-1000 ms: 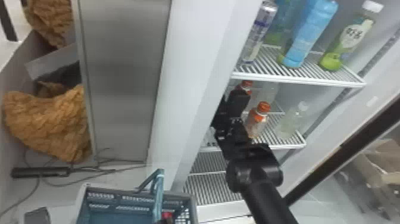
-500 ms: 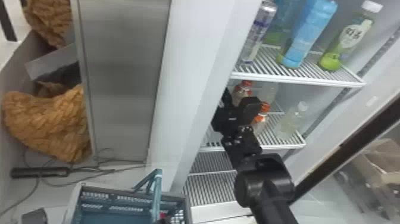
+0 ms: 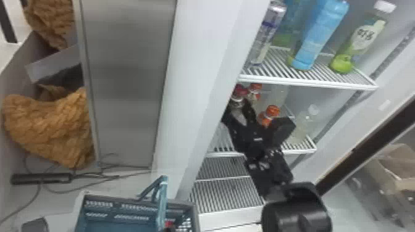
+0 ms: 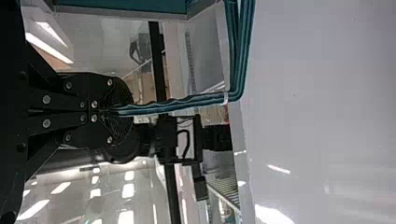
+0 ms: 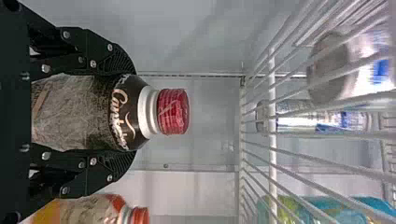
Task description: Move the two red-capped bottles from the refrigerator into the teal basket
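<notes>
In the head view, the black right gripper (image 5: 128, 112) now has a dark-labelled plastic bottle with a crimson cap (image 5: 173, 112) between its fingers; half a second ago that cap was not showing there. The fingers appear clenched on the bottle's shoulders, so the grasp looks made and carrying it out should come next. The bottle is inside the refrigerator, below the white wire shelf (image 3: 308, 81).

The black left gripper (image 4: 125, 110) grasps the folded handle (image 4: 240, 51) of the teal plastic basket (image 3: 120, 203), which lies between seven and eight o'clock from the right gripper. A small red patch (image 3: 168, 224) shows in it, possibly the other bottle's cap, though the view is too poor to be sure.

An orange-capped bottle (image 3: 271, 112) stands close by at three o'clock and could be knocked. The pale refrigerator side wall (image 3: 200, 92) blocks a straight path to the basket.
</notes>
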Action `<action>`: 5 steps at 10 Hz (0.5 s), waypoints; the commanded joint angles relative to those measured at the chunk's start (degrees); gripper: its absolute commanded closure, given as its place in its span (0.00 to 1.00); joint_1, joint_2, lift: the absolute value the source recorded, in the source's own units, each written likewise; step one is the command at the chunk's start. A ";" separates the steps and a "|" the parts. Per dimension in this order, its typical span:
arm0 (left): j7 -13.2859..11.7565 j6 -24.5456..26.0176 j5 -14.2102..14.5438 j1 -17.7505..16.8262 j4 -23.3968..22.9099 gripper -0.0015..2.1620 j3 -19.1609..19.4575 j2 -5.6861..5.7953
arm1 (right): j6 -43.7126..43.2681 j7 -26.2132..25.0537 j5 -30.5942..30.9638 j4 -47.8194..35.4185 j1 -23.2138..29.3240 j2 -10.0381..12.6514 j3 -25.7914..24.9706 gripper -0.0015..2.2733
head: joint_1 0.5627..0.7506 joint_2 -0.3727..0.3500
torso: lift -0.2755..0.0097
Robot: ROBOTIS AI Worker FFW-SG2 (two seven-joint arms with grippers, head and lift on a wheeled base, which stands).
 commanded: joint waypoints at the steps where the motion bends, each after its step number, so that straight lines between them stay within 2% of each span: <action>1: 0.00 0.00 0.00 0.06 0.00 0.54 -0.02 -0.01 | 1.56 0.60 -1.34 -6.23 5.78 0.17 -1.85 0.31 | 0.70 0.03 | 0.18; 5: 0.00 0.00 0.00 0.35 0.00 0.54 0.09 -0.01 | 5.07 2.88 -2.60 -19.59 17.45 0.79 -6.20 0.31 | 0.70 0.03 | 0.18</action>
